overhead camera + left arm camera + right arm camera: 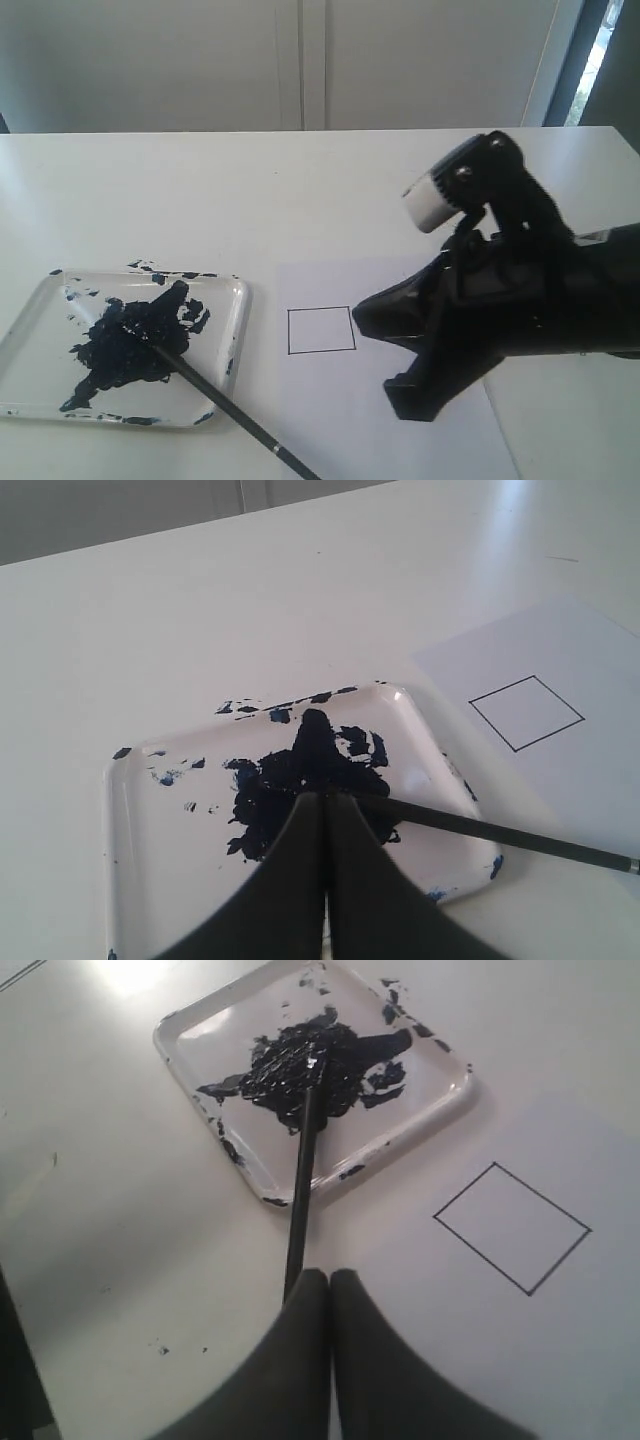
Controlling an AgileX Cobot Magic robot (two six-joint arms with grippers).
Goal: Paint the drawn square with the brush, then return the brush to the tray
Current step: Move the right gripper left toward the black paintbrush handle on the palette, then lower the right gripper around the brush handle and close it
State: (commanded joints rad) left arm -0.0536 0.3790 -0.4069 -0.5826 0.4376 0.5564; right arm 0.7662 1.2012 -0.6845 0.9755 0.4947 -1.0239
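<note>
Right gripper: pressed together, empty, over paper.
Left gripper: pressed together, empty, held back from tray.
Brush: lay tip in tray, handle toward 5 o'clock.
Square: was blank, at tray's 3 o'clock.
Progress: nothing done yet.

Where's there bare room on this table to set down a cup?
Free: the broad table behind the tray and paper, up to the wall. Narrow: the strip between tray and paper. Crowded: the brush handle juts past the tray's near rim, and the right arm hangs over the paper's right half.
</note>
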